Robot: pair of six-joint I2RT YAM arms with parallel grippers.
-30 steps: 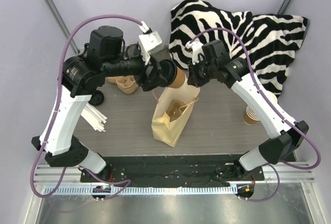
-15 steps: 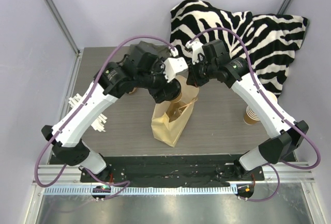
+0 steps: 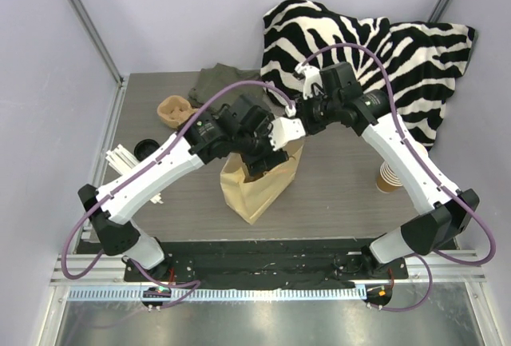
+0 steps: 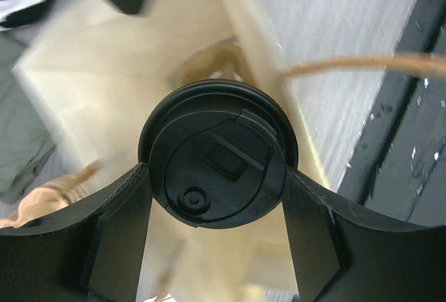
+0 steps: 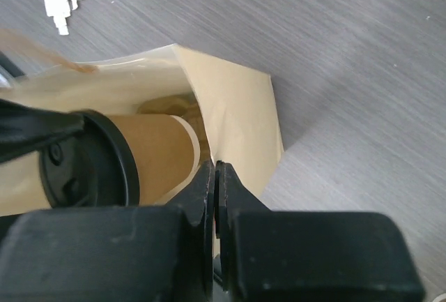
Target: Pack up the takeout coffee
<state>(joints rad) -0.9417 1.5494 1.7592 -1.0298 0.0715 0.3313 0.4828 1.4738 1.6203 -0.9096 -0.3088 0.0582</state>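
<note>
The takeout coffee is a brown kraft cup [image 5: 157, 152] with a black lid [image 4: 217, 154]. My left gripper [image 4: 216, 171] is shut on it, one finger [image 4: 118, 239] on each side just under the lid. It holds the cup in the open mouth of the kraft paper bag [image 3: 251, 190]. In the top view the left gripper [image 3: 259, 160] covers the cup. My right gripper [image 5: 214, 169] is shut on the bag's rim [image 5: 244, 117] and holds the mouth open. It shows at the bag's back right corner in the top view [image 3: 298, 132].
A stack of lidless brown cups [image 3: 389, 176] stands at the right. A zebra cloth [image 3: 375, 50] lies at the back right and a green cloth [image 3: 219, 82] at the back. A crumpled brown item [image 3: 176, 109], a loose black lid [image 3: 146, 148] and white sticks [image 3: 128, 162] lie left.
My left arm has moved down from above the bag, bringing the cup into the bag's mouth. The bag has shifted a little left. My right gripper has stayed on the rim.
</note>
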